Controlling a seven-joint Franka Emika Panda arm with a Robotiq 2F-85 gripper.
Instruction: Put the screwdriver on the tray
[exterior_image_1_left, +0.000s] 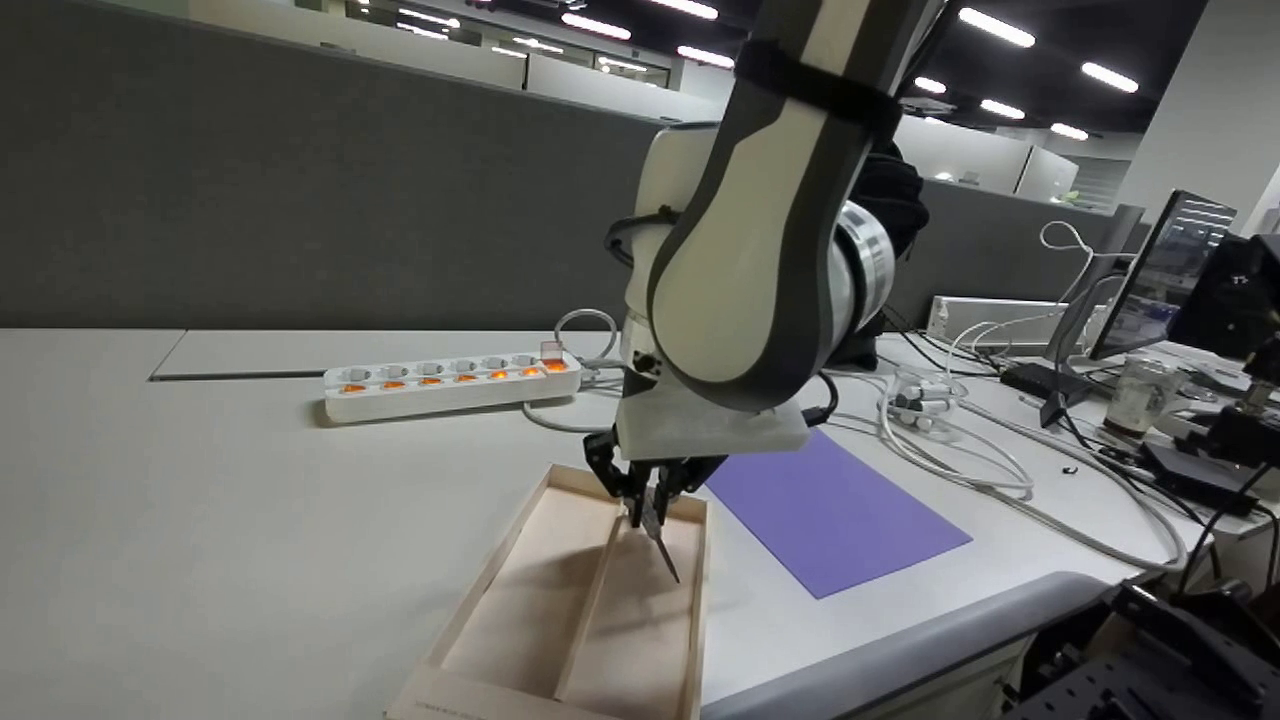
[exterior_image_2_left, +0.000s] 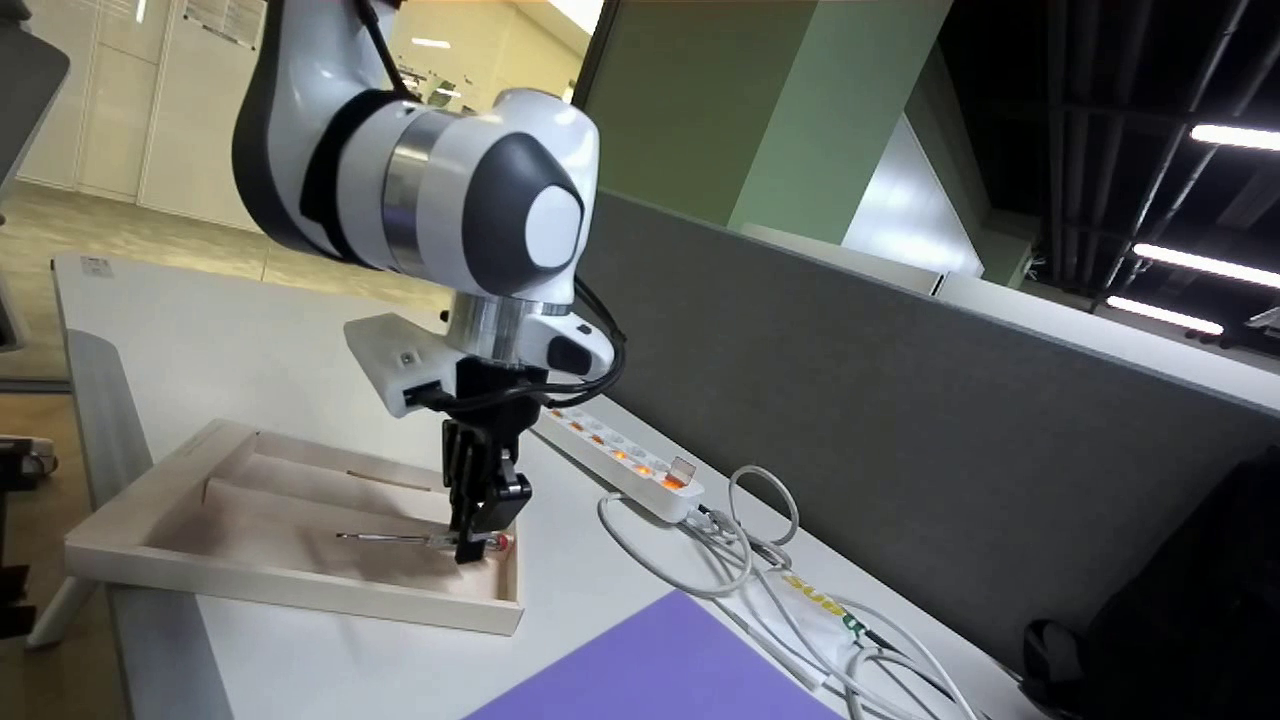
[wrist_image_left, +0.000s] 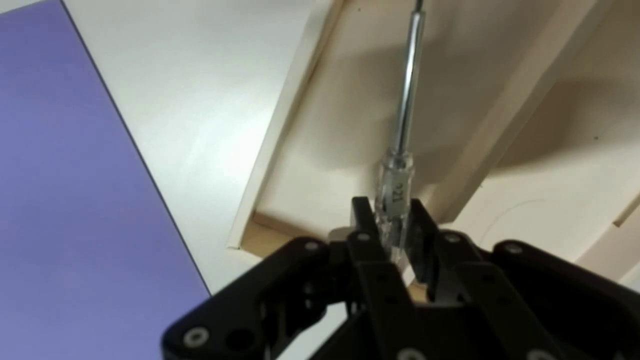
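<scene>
Claw (wrist_image_left: 388, 207): its two fingers are pinching the clear handle of the one screwdriver (wrist_image_left: 399, 155) between them.
Screwdriver: it is hanging tilted over the tray (exterior_image_1_left: 530, 610), above the compartment nearer the purple sheet (exterior_image_1_left: 840, 510); whether its tip is touching the tray's floor, one cannot tell.
Handle: the wrist view is showing small digits (wrist_image_left: 396, 192) on it, which both exterior views are leaving too small to read; in an exterior view a red end (exterior_image_2_left: 501, 541) is sticking out past the claw.
Tip: both exterior views are showing it, while the wrist view is cutting it off at the top edge.
Tray: the wrist view is taking in one end only.
Purple sheet: each view is showing only a part of it, lying flat on the table (exterior_image_1_left: 200, 500), near the tray but apart from it.
Monitor (exterior_image_1_left: 1165, 270) and jar (exterior_image_1_left: 1140, 395): one of each is standing in an exterior view alone.
Yellow lettering (exterior_image_2_left: 815, 595): it is showing in an exterior view only, among white cables (exterior_image_2_left: 765, 552) too tangled to count.
Compartments: two are lying side by side in the one tray, with one divider (exterior_image_1_left: 590, 605) running between them.
Power strip (exterior_image_1_left: 450, 395): six sockets, six small orange switches, one larger one and one clear flap (exterior_image_1_left: 552, 350) are showing on it.
</scene>
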